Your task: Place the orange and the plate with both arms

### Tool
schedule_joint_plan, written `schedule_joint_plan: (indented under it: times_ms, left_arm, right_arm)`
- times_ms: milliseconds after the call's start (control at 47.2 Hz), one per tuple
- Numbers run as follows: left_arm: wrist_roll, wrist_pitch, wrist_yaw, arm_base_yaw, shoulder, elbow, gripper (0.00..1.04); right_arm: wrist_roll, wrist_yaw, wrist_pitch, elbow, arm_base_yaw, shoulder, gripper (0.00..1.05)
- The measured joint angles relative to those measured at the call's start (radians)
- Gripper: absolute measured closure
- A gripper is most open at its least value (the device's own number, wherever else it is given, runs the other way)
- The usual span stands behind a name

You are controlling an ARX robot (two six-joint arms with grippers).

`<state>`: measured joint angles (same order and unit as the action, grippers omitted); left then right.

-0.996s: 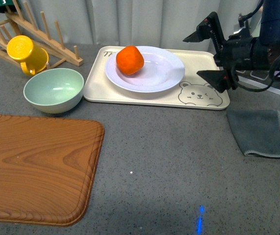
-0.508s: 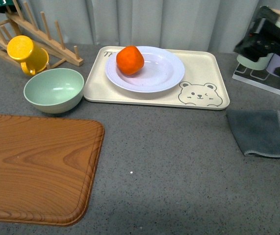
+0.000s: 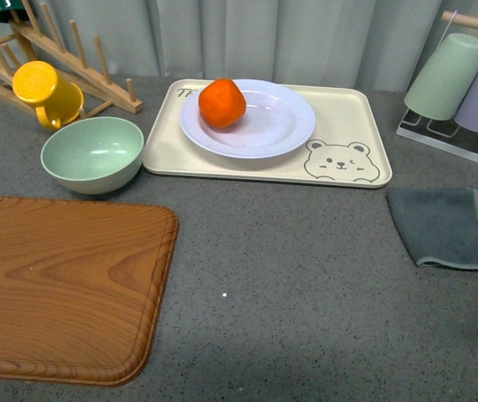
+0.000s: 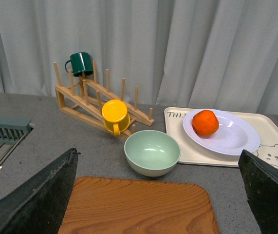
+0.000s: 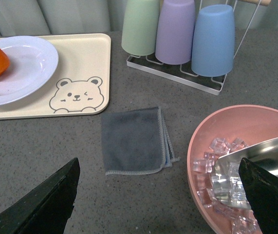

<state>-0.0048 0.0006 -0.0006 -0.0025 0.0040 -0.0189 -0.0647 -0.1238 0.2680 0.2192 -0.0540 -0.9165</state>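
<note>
Grey countertop carries a tray [image 3: 352, 117] with the orange [image 3: 222, 103] on the plate [image 3: 280, 126]. Only the right wrist view shows a pink ice bowl [image 5: 236, 126]. Both grippers [image 4: 158, 195] [image 5: 158, 195] show spread jaws, holding nothing.

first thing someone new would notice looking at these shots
The round bright orange mandarin stands out most, sitting on the left part of the large round white deep plate, which rests on the beige rectangular bear tray at the back of the grey counter. Next comes the big wooden cutting board at front left, with the pale green bowl just behind it.
</note>
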Motion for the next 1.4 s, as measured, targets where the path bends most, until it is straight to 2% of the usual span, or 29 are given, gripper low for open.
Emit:
schedule_joint_plan:
  times_ms: [127,318,360,402,466,741,847,1398]
  left_arm:
    - [0.000,0.000,0.000,0.000,0.000,0.000,0.06]
    - [0.000,0.000,0.000,0.000,0.000,0.000,0.06]
    - [0.000,0.000,0.000,0.000,0.000,0.000,0.06]
    - [0.000,0.000,0.000,0.000,0.000,0.000,0.06]
    - [0.000,0.000,-0.002,0.000,0.000,0.000,0.06]
    - [0.000,0.000,-0.002,0.000,-0.001,0.000,0.06]
    - [0.000,0.000,-0.002,0.000,-0.001,0.000,0.06]
    - [0.000,0.000,-0.002,0.000,-0.001,0.000,0.06]
  right_arm:
    - [0.043,-0.010,-0.163,-0.066,0.003,0.242,0.09]
    - [0.054,-0.008,-0.175,-0.083,0.007,0.300,0.09]
    - [0.055,0.050,-0.043,-0.126,0.027,0.292,0.15]
    - [0.058,0.112,0.165,-0.198,0.044,0.299,0.26]
    - [0.060,0.118,0.267,-0.213,0.049,0.340,0.38]
    - [0.060,0.122,0.166,-0.214,0.051,0.477,0.80]
    - [0.060,0.122,0.108,-0.214,0.051,0.544,1.03]
    - [0.063,0.122,-0.085,-0.214,0.051,0.737,1.04]
